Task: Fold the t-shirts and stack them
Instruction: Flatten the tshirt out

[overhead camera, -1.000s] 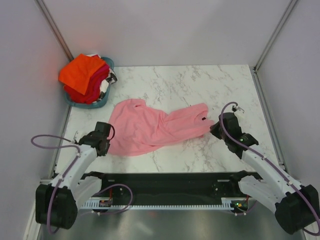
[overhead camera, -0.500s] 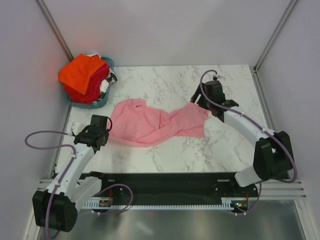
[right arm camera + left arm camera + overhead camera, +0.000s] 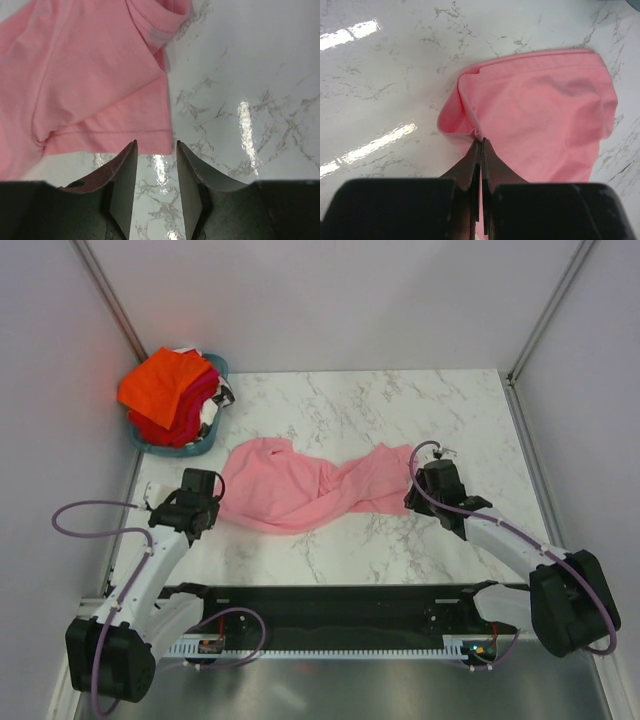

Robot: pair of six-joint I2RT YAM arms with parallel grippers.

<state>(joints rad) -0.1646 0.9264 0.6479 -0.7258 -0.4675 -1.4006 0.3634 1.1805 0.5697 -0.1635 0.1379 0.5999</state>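
right gripper (image 3: 156, 143) pulled nearward, released | left gripper (image 3: 480, 142) grasping pink t-shirt (image 3: 300, 495) | basket (image 3: 195, 449) far-left

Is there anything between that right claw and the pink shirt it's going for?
Nothing visible. The right gripper has its jaws open right at the hem of the pink t-shirt, with only bare marble table around them.

From above I see the pink t-shirt (image 3: 300, 490) lying rumpled, stretched left to right across the middle of the marble worktop (image 3: 400, 410). My left tool (image 3: 212, 506) meets its left edge; my right tool (image 3: 414, 490) sits at its right end. Far left, a teal basket (image 3: 190, 450) holds an orange t-shirt (image 3: 163, 380) atop red ones (image 3: 185, 410).
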